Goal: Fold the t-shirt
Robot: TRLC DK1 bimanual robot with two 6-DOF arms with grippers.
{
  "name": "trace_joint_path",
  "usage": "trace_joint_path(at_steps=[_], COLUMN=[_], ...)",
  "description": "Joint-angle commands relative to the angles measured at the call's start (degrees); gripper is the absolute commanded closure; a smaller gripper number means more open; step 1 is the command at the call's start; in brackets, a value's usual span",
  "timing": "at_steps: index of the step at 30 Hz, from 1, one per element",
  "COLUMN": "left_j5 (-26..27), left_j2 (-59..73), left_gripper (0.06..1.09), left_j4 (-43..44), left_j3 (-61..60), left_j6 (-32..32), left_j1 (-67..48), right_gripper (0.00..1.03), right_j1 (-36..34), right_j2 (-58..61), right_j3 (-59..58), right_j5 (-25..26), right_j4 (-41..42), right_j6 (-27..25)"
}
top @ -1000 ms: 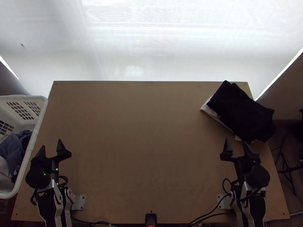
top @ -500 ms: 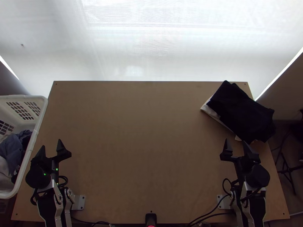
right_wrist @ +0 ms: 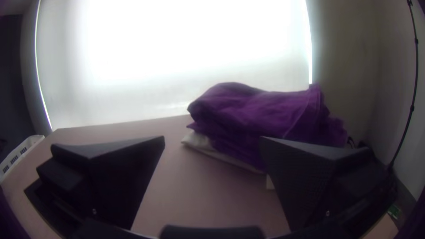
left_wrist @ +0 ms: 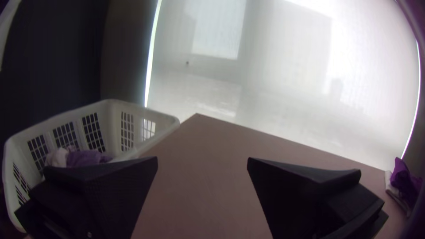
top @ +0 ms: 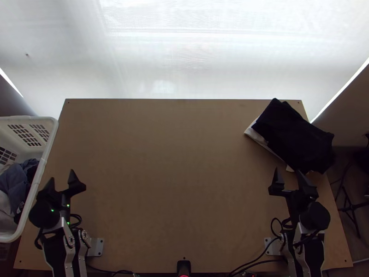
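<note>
At the left side of the table stands the white plastic laundry basket with openings in its walls. Inside, bunched together, are a bluish-grey soft cloth and a pale cloth. I judge that the t-shirt is among these, but I cannot tell which piece it is.

Over the table's near left part I have the left gripper, its two fingers wide apart and with nothing between them. Picking from the basket would be its work, I suppose. The t-shirt should be light, limp and not fragile, so I would pinch one raised fold near the top and lift slowly, because a neighbour piece may come along. Later, on the table, both shoulders or two hem corners would be the good places to hold.

Over the table's near right part is the right gripper, also open and empty. Beyond it, at the table's far right corner, lies a dark folded cloth pile upon a whitish folded cloth, partly past the edge.
</note>
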Motion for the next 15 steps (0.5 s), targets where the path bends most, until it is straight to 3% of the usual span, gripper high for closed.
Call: trace_joint_path(at_steps=[1, 4, 8, 13, 15], left_j5=[0.0, 0.0, -0.1, 0.0, -0.1], left_j2=[17.0, 31.1, 49.9, 71.0, 77.7], left_gripper=[0.10, 0.10, 0.10, 0.10, 0.10], left_j4=[-3.4, -9.9, -16.6, -22.1, -22.9], left_j3=[16.8, 32.4, 53.3, 71.2, 76.5], left_j6=[1.2, 1.8, 1.8, 2.5, 2.6], left_j1=[1.9, 9.0, 20.4, 32.6, 36.7], right_gripper=[0.04, 0.04, 0.04, 0.05, 0.04], right_j1=[-0.7, -0.5, 0.3, -1.6, -2.3], right_j2=[0.9, 9.4, 28.6, 47.0, 48.9], right_j3=[4.9, 12.4, 27.7, 44.7, 50.1], right_j5=[0.1, 0.1, 0.0, -0.2, -0.8], right_j4=[4.9, 2.6, -8.3, -22.5, -30.6], right_j6=[-0.2, 0.0, 2.1, 3.6, -2.9])
